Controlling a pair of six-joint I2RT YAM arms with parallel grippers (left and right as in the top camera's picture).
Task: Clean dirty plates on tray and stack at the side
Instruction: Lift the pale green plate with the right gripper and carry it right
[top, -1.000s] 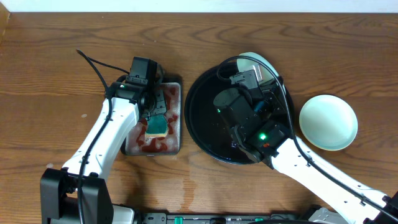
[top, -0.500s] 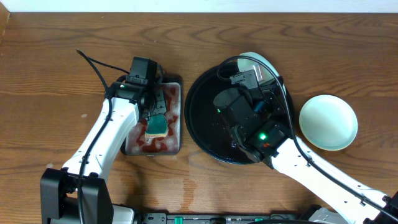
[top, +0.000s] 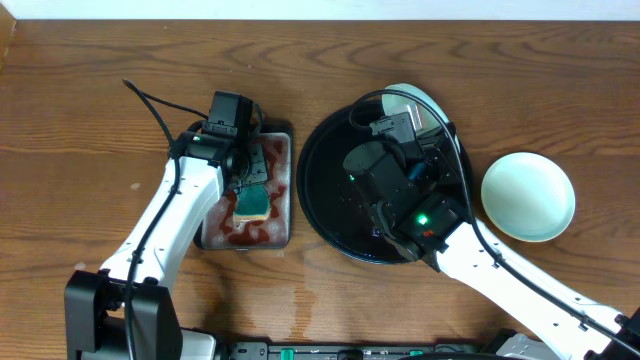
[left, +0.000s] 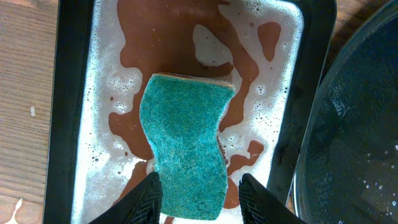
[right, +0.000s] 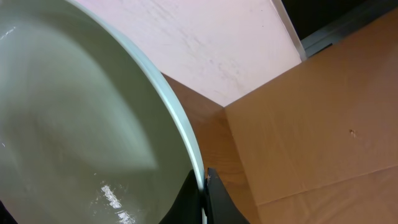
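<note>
The round black tray (top: 318, 190) sits on the table (top: 80, 100). My right hand (right: 203, 194) is pinched shut on the rim of a mint plate (right: 74, 124) at the tray's far edge. I judge the plate stiff, breakable and wet-slick, so it needs a deep bite on the rim. A second mint plate (top: 528, 196) lies on the table, right of the tray. My arm hides much of the tray, and I see no yellow plate. My left hand (left: 200, 196) hovers part open above the green sponge (left: 186, 137) in the soapy red-stained tray (left: 68, 124). It's not squeezing.
</note>
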